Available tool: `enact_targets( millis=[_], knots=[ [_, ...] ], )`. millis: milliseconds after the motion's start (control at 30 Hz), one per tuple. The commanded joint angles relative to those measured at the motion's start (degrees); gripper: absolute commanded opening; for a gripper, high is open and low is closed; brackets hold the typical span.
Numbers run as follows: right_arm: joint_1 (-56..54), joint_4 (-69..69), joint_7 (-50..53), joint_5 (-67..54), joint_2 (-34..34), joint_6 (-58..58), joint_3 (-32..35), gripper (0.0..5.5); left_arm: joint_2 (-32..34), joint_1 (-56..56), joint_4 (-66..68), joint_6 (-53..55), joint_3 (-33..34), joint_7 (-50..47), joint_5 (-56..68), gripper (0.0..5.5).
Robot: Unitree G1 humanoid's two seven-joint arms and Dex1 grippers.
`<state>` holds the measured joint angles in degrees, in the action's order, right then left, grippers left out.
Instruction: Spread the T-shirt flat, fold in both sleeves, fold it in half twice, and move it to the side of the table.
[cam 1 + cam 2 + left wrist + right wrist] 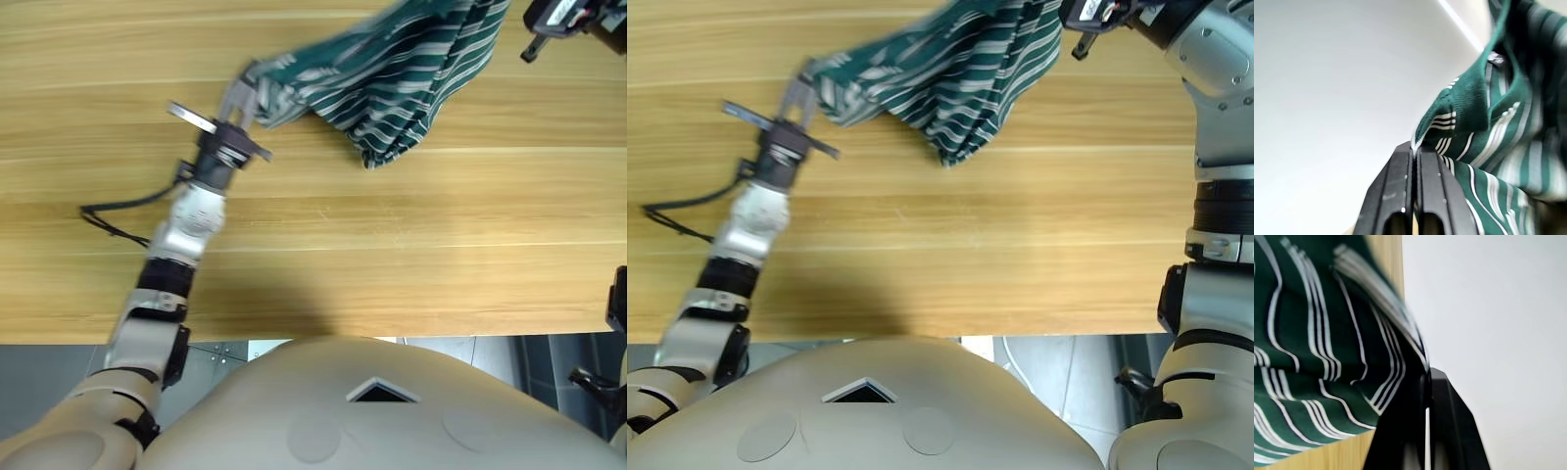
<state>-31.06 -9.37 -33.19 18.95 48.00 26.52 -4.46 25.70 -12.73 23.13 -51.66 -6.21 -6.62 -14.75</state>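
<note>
Both ends of the green striped T-shirt point(402, 69) are held: the left end effector point(1414, 148) is clenched on a ribbed edge, the right end effector point(1426, 379) on a striped fold. The cloth sags bunched between them over the far part of the wooden table point(392, 245).

Head eyes share the table point(392, 245) from above; wrist cameras face the T-shirt point(1498, 147) closely.

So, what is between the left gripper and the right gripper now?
The green striped T-shirt spans that stretch, bunched and sagging toward the table; left gripper and right gripper each pinch an end. Both eye views show it.
</note>
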Motion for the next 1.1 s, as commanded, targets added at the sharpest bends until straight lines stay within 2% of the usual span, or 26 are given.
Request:
enact_targets(
  millis=[33,133,267,367,467,533,600,633,733,800,867,933,1000,1033,1067,1100],
  knots=[
    [4.37,-0.68,-2.44,-3.68,3.69,2.18,2.39,0.00,8.74,0.41,-8.88,-0.80,4.71,9.58,16.67,0.02],
    [10.88,3.62,-7.01,-11.29,6.52,4.04,4.88,0.00,14.95,2.34,-16.08,1.99,6.95,18.44,29.19,0.02],
    [20.38,10.77,-13.83,-24.36,11.90,7.59,11.24,0.00,24.79,11.28,-28.09,3.74,9.53,32.10,39.92,0.02],
    [34.14,16.19,-24.11,-35.20,16.97,14.72,15.10,0.00,31.54,24.47,-34.79,2.49,12.58,41.90,38.03,0.02],
    [46.86,23.52,-32.71,-47.71,17.93,18.76,20.63,0.00,35.28,36.06,-39.95,1.41,14.93,49.37,36.92,0.02],
    [51.95,28.82,-37.81,-57.18,17.35,19.79,24.30,0.00,38.05,43.44,-41.95,-1.52,15.55,55.33,38.99,0.02],
    [52.21,31.70,-41.24,-64.25,17.08,17.91,25.44,0.00,39.47,44.40,-41.02,-2.48,14.45,59.32,40.65,0.02],
    [50.30,31.20,-41.96,-63.94,17.17,16.36,23.43,0.00,39.03,40.69,-38.61,-0.71,12.76,60.17,39.84,0.02],
    [38.66,24.91,-44.49,-50.38,14.44,9.74,8.93,0.00,37.50,28.12,-30.40,5.41,6.05,65.05,35.29,0.02],
    [28.95,17.26,-47.74,-38.93,11.19,6.14,-0.75,0.00,36.59,18.27,-23.93,9.06,-0.74,72.51,30.84,0.02],
    [18.11,7.12,-49.96,-29.96,7.62,3.98,-7.30,0.00,34.08,7.59,-15.79,12.05,-6.52,80.02,27.31,0.02],
    [1.18,-11.27,-47.53,-18.07,1.74,3.04,-12.80,0.00,28.88,-7.89,-2.00,15.26,-11.74,86.78,21.33,0.02],
    [-22.46,-34.88,-29.20,-4.26,-6.38,-3.54,-17.42,0.00,21.46,-29.02,17.72,20.05,-15.78,87.24,12.23,0.02],
    [-35.12,-45.35,-8.72,0.54,-10.17,-9.80,-17.90,0.00,16.98,-41.47,27.82,24.37,-15.56,78.19,8.83,0.02],
    [-46.72,-52.62,13.29,1.43,-11.04,-16.64,-14.93,0.00,12.82,-55.83,36.60,29.98,-12.62,57.15,7.28,0.02],
    [-54.07,-55.89,28.47,1.38,-10.28,-19.47,-11.94,0.00,11.01,-66.78,41.99,34.53,-7.68,38.41,9.22,0.02]
  ],
)
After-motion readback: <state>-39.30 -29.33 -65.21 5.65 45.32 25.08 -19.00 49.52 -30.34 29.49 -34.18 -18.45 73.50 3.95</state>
